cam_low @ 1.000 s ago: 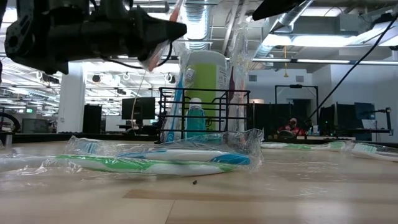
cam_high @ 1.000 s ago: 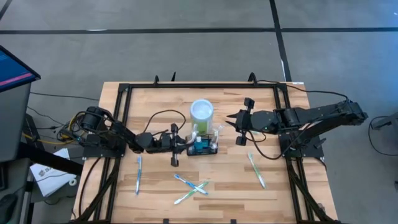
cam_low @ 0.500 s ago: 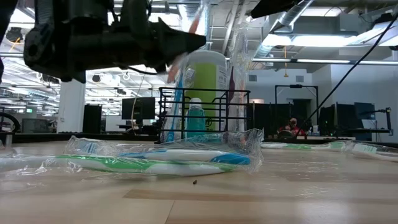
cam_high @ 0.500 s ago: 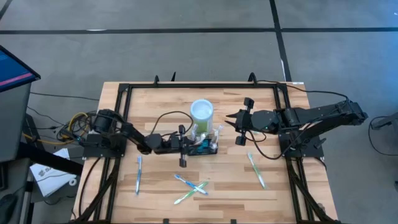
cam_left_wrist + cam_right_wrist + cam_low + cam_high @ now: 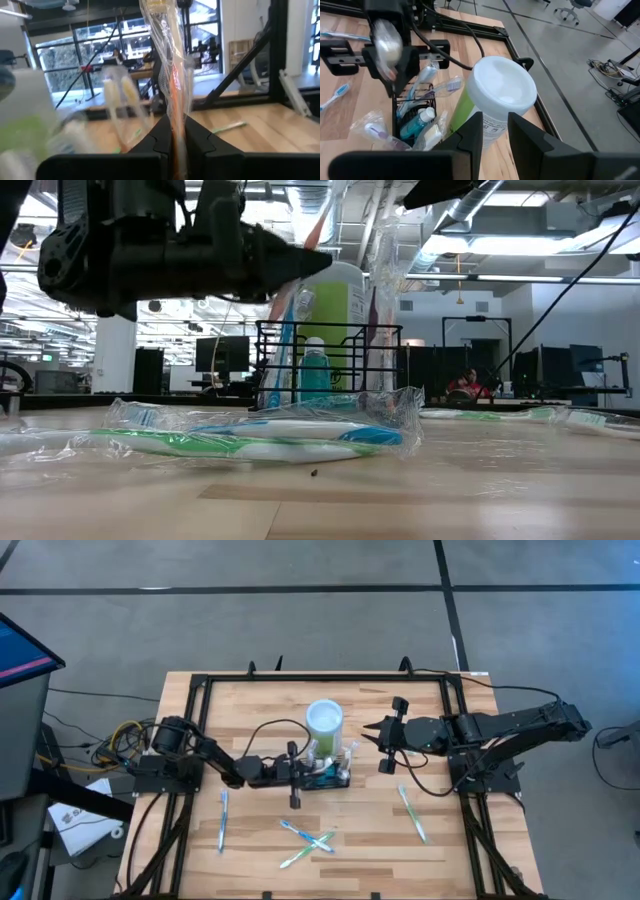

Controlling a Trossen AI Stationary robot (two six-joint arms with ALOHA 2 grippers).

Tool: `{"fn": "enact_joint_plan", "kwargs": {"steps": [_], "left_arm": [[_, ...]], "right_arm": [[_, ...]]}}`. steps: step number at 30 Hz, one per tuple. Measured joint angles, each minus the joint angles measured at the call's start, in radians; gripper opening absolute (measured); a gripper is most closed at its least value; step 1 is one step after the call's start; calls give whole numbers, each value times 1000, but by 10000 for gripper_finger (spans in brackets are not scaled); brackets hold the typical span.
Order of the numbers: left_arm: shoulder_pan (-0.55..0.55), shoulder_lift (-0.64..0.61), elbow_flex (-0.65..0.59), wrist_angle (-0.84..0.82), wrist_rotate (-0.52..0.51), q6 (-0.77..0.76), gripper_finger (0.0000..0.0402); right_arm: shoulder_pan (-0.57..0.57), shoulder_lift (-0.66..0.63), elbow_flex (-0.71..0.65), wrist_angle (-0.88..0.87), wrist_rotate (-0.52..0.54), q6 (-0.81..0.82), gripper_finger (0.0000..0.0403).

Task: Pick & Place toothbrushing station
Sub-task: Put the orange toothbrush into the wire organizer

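Left wrist view shows the left gripper clamped tight on a toothbrush in clear wrapping, the orange handle rising upright from between the two dark fingers. From above, that gripper sits right at the left edge of the toothbrushing station, the black wire caddy near the middle of the wooden table. At table height the same gripper hangs just above the caddy's top rim, on its left end, with the wrapped brush slanting down into the wire frame. Inside the caddy stand a small teal bottle and other wrapped items. A lime-green canister with a white lid stands directly behind the caddy, touching or nearly touching it. The right gripper waits well to the right of the caddy, above the table, its fingers parted by a narrow gap with nothing between them; its wrist camera looks past those fingers at the canister and the caddy. In front of the caddy lie two crossed wrapped toothbrushes, green and blue; another wrapped brush lies to the caddy's front left, and one more to its front right.
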Motion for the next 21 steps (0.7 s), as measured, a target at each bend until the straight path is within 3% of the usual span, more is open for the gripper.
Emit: {"fn": "enact_joint_plan", "kwargs": {"steps": [21], "left_arm": [[4, 0, -9, 2, 0, -45, 46]], "right_arm": [[0, 0, 0, 0, -2, 0, 82]]}}
